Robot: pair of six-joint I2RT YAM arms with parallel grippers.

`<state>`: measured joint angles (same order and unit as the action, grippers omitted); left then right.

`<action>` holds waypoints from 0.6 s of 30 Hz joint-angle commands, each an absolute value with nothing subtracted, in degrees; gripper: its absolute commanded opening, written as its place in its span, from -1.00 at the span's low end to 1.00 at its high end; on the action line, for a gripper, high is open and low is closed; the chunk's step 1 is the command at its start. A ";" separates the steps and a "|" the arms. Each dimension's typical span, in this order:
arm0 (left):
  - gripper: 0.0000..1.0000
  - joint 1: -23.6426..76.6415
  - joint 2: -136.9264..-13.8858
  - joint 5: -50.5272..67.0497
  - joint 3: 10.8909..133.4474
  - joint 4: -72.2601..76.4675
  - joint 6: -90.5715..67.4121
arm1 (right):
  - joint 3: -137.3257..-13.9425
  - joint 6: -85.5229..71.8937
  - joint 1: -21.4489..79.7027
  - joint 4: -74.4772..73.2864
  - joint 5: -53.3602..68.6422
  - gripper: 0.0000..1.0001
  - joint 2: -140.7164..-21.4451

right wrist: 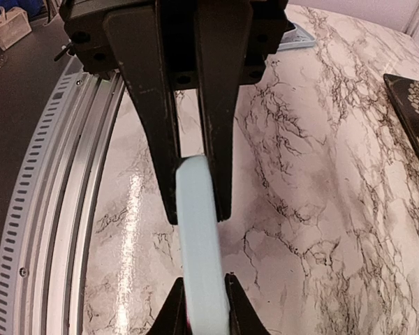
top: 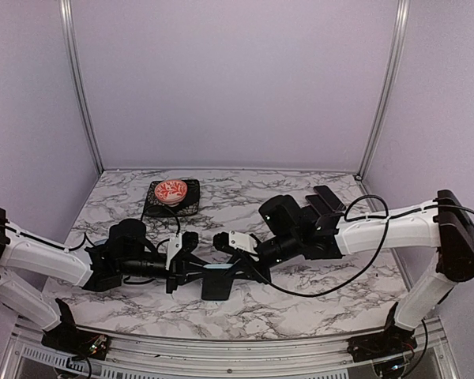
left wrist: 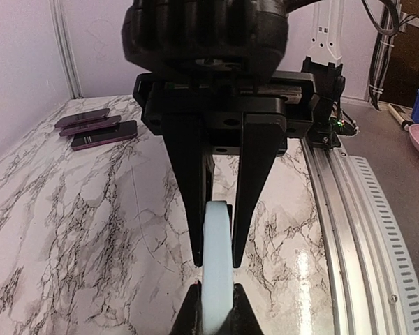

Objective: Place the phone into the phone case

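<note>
Left gripper [left wrist: 218, 262]: jaws clamped on one end of the pale blue, rounded-edge phone case [right wrist: 199, 258].
Right gripper [right wrist: 197, 213]: jaws slightly open around the opposite end.
Case: edge-on between both jaw pairs, over the white marble-patterned tabletop [right wrist: 321, 209].

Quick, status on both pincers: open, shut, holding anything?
Left pincer: shut on the pale blue slab.
Right pincer: slightly open around the same slab, at its other end.
</note>
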<state>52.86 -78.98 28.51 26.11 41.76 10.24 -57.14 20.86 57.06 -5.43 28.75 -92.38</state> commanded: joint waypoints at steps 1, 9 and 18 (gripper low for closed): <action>-1.00 53.00 -78.89 27.14 26.56 41.31 10.61 | -59.67 20.99 57.36 -4.05 27.96 -0.42 -91.76; -1.00 53.00 -78.38 25.14 25.81 41.31 11.74 | -50.56 14.88 55.32 7.87 28.60 0.42 -90.15; -1.00 53.00 -78.48 25.05 25.15 41.31 12.02 | -46.97 9.70 55.12 16.34 30.98 -0.47 -90.79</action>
<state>52.99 -78.96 26.94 26.06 41.80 10.55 -47.42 12.29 55.57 10.68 29.54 -91.39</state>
